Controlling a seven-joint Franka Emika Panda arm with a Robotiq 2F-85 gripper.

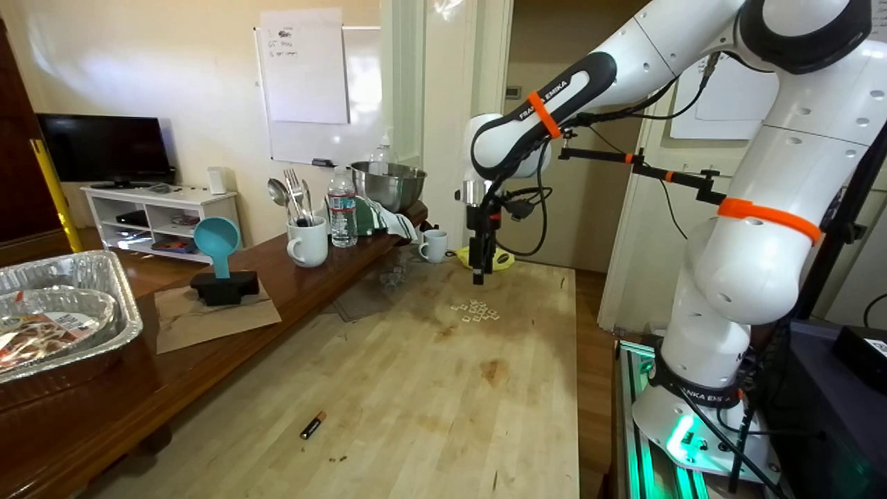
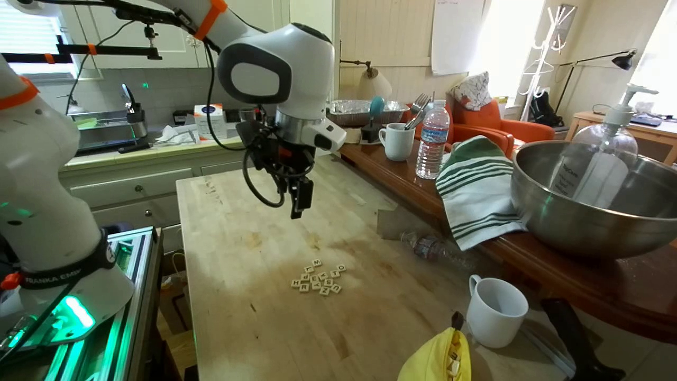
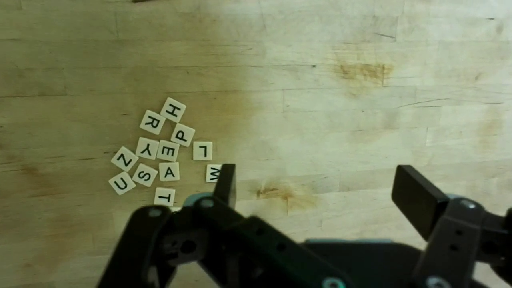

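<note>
Clearly, the pincer (image 3: 314,182) hangs wide apart and empty above the worktop (image 1: 388,388); the letter tiles (image 3: 168,151) lie flat on it, probably light, stiff and slick, best pinched by opposite edges.

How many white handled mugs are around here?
2. One white handled mug, holding metal cutlery, stands on the glossy brown wooden ledge; another white mug stands on the pale wooden table near the yellow fabric pouch. Others could be hidden behind things.
</note>
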